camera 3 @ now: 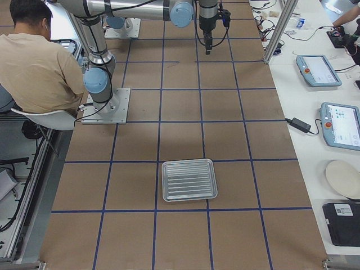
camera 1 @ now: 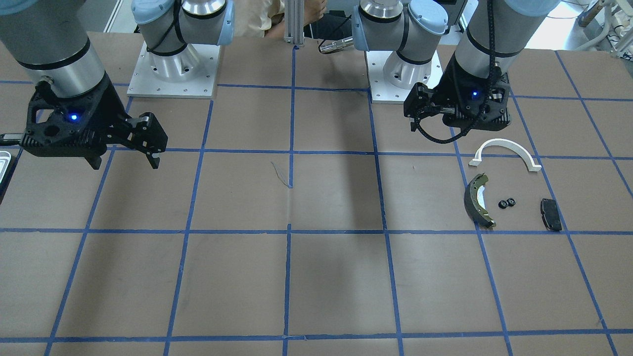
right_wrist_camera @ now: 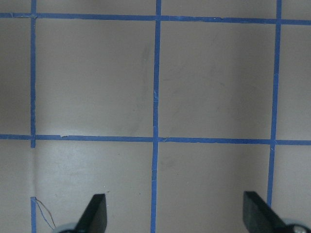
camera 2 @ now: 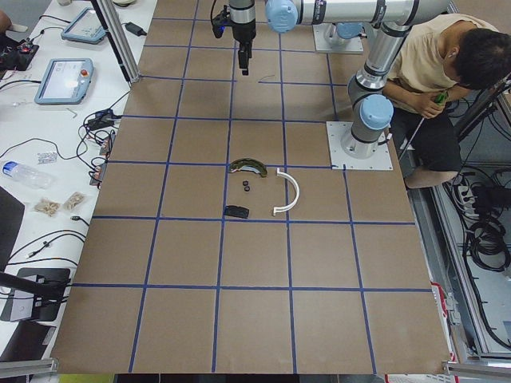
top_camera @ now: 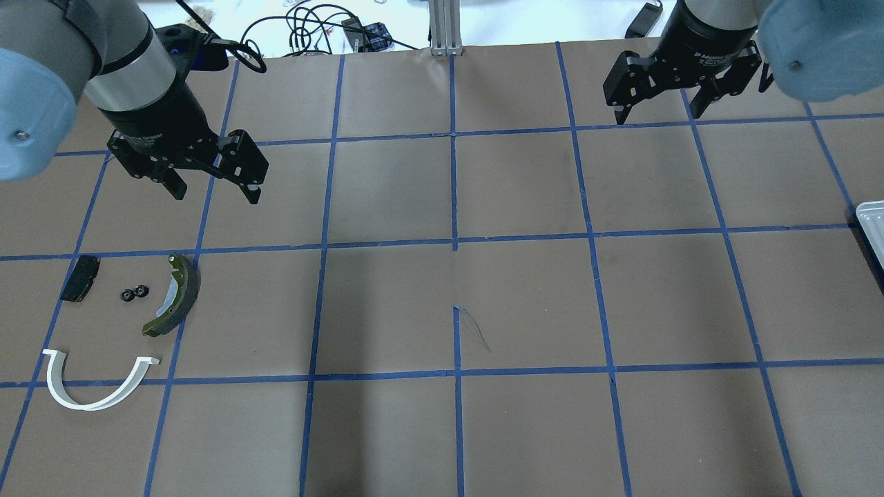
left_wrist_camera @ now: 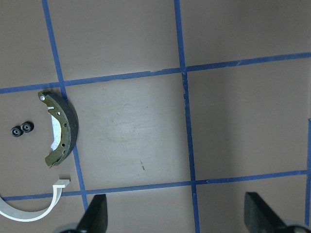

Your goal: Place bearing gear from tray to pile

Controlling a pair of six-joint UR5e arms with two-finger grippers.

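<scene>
Open passage over table [top_camera: 525, 304] middle; brake shoe [top_camera: 182, 297], white arch [top_camera: 88, 406] clustered left; tray [top_camera: 873, 224] at right edge.

Brown table [top_camera: 525, 304] gridded in blue tape, bearing car parts and a tray.
Two small black gears [top_camera: 134, 293] lie between brake shoe [top_camera: 173, 297] and brake pad [top_camera: 79, 278]; white plastic arch [camera 1: 503, 143] near the shoe; ribbed metal tray [camera 3: 189, 180] well apart.

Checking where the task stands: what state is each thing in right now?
Left pincer: open, empty.
Right pincer: open, empty.
Tray: empty.
Gears: two, lying side by side between shoe and pad, touching neither.
</scene>
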